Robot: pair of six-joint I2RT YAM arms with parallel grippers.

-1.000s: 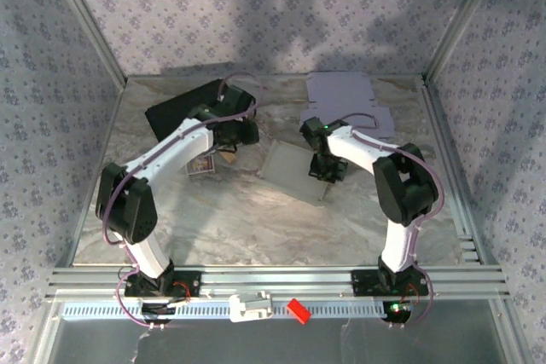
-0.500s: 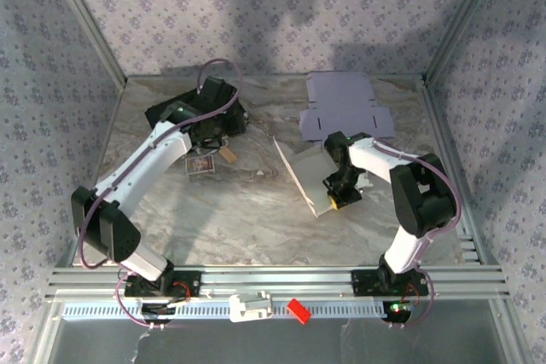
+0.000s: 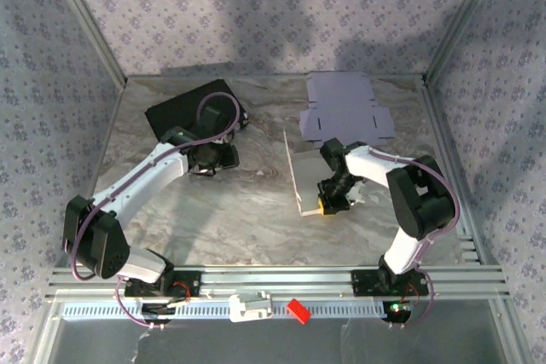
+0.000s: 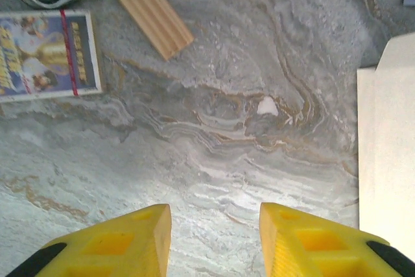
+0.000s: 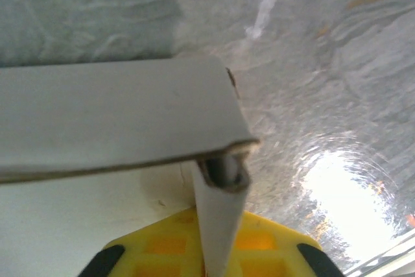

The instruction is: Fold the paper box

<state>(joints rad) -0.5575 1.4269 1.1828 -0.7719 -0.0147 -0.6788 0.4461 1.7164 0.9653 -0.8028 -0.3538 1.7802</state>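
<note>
The paper box (image 3: 296, 172) is a pale grey cardboard piece lying at mid-table, its broad panel flat on the table. My right gripper (image 3: 329, 202) is low beside its near right corner, shut on a flap. In the right wrist view the thin flap (image 5: 217, 225) runs down between the yellow fingers (image 5: 162, 251), and a folded panel (image 5: 117, 118) crosses above. My left gripper (image 3: 207, 162) hovers left of the box, apart from it. Its yellow fingers (image 4: 133, 231) stand open over bare marble, with the box's edge (image 4: 386, 147) at the right.
A second flat lilac cardboard blank (image 3: 345, 111) lies at the back right. A black pad (image 3: 183, 108) lies at the back left. Below the left gripper sit a card pack (image 4: 45, 53) and a small wooden block (image 4: 155, 8). Walls enclose the table.
The box turned on the table as my right gripper swung down and nearer. My left gripper moved toward the near side, over the card pack.
</note>
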